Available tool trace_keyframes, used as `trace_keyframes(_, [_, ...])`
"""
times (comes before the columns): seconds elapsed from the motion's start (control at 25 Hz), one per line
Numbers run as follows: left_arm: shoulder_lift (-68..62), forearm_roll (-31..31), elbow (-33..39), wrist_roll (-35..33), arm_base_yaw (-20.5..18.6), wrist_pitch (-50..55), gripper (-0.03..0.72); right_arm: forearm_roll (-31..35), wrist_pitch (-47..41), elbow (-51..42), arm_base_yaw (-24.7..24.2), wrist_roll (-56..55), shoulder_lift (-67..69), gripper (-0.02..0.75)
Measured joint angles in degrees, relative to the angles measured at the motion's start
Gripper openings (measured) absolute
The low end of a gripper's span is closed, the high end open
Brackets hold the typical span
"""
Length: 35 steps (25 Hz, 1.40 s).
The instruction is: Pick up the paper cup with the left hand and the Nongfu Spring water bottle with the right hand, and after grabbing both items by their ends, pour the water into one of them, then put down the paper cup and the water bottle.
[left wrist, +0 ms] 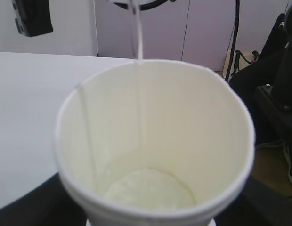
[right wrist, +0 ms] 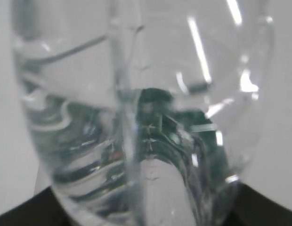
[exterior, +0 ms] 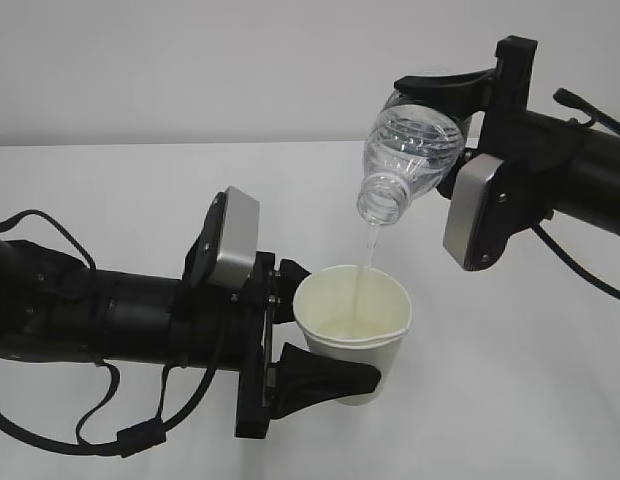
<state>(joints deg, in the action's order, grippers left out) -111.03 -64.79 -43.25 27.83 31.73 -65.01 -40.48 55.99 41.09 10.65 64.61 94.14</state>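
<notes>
A: Left gripper [exterior: 325, 335] clamps the cup [exterior: 352, 320], upright. Right gripper [exterior: 452, 120] grips the bottle [exterior: 408, 150], tipped neck-down just above it.
B: Mid-pour; water [exterior: 367, 262] streaming in. Next: right the bottle, then set both on the table [exterior: 140, 190].

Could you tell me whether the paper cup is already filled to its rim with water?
No, the paper cup holds only a shallow pool of water at its bottom, far below the rim.

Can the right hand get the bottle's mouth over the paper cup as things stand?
Probably yes: the right hand already tilts the water bottle neck-down above the paper cup, and a thin stream of water falls into it unobstructed.
</notes>
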Motion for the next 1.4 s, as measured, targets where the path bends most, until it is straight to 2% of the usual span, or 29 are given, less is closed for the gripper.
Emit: trace_keyframes(1.4, [0.00,0.19,0.00,0.00,0.00,0.24,0.510,0.00,2.14,0.00,0.00,0.09,0.00,0.416])
